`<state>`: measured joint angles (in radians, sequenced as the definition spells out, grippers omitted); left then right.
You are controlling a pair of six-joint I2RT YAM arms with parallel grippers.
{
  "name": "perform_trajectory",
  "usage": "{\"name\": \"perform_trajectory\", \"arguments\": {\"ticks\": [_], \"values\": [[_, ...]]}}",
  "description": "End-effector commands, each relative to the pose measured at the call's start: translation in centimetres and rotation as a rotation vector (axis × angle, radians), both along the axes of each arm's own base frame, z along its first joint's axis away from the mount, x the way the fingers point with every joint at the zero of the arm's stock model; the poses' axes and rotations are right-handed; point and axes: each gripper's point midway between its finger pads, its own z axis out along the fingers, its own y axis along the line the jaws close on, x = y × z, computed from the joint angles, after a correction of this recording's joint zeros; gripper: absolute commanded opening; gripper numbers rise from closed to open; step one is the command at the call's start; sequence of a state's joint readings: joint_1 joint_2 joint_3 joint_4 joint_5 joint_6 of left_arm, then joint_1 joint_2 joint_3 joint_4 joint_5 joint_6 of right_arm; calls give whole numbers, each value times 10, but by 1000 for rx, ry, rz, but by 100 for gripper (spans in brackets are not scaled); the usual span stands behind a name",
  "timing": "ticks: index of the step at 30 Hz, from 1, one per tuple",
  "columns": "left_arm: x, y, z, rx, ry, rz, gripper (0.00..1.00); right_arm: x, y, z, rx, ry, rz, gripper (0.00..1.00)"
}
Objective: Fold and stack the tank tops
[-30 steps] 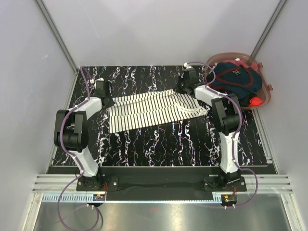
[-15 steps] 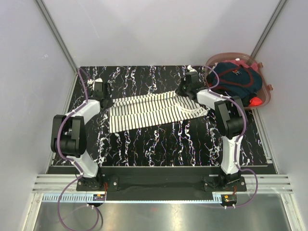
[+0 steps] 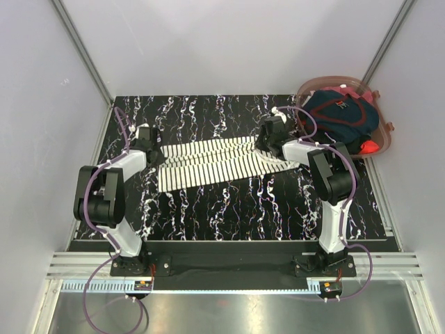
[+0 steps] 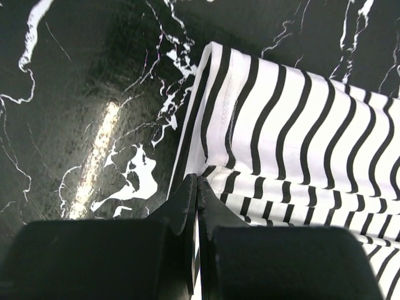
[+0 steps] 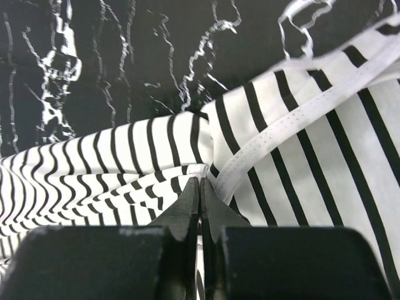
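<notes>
The white tank top with navy stripes (image 3: pixel 208 161) lies spread across the middle of the black marbled table. My left gripper (image 3: pixel 154 152) is shut on its far left edge; the left wrist view shows the jaws pinched on the striped cloth (image 4: pixel 281 125) by the hem. My right gripper (image 3: pixel 268 142) is shut on its far right edge, next to the white strap (image 5: pixel 294 119). Both hold the far edge lifted and drawn toward the near side. The dark navy tank top (image 3: pixel 341 118) lies bunched in the basket at the back right.
A clear pinkish basket (image 3: pixel 384 136) stands at the table's back right corner, with something red (image 3: pixel 370 147) in it. White walls close in the table on three sides.
Both grippers have moved toward the near side with the far edge of the striped top, which now folds over itself and looks narrower.
</notes>
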<state>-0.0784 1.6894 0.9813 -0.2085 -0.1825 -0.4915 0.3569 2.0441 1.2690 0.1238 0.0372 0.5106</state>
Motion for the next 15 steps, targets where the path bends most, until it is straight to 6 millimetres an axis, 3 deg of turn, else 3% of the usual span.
{"name": "perform_trajectory", "arguments": {"ticks": [1, 4, 8, 9, 12, 14, 15], "values": [[4, -3, 11, -10, -59, 11, 0, 8, -5, 39, 8, -131, -93, 3], [-1, -4, 10, -7, -64, 17, 0, 3, -9, 33, 3, -129, -119, 12], [-5, -3, 17, -3, -96, 32, 14, 0, -12, 40, 5, -134, -138, 23], [-6, -1, 22, 0, -110, 38, 23, -2, -14, 40, 1, -136, -144, 25], [-8, 3, 36, 13, -143, 54, 36, -5, -20, 49, -15, -156, -159, 38], [-10, 6, 42, 22, -157, 68, 37, -9, -23, 59, -25, -175, -162, 41], [-11, 7, 48, 24, -172, 75, 38, -11, -23, 61, -30, -181, -159, 50]]}}
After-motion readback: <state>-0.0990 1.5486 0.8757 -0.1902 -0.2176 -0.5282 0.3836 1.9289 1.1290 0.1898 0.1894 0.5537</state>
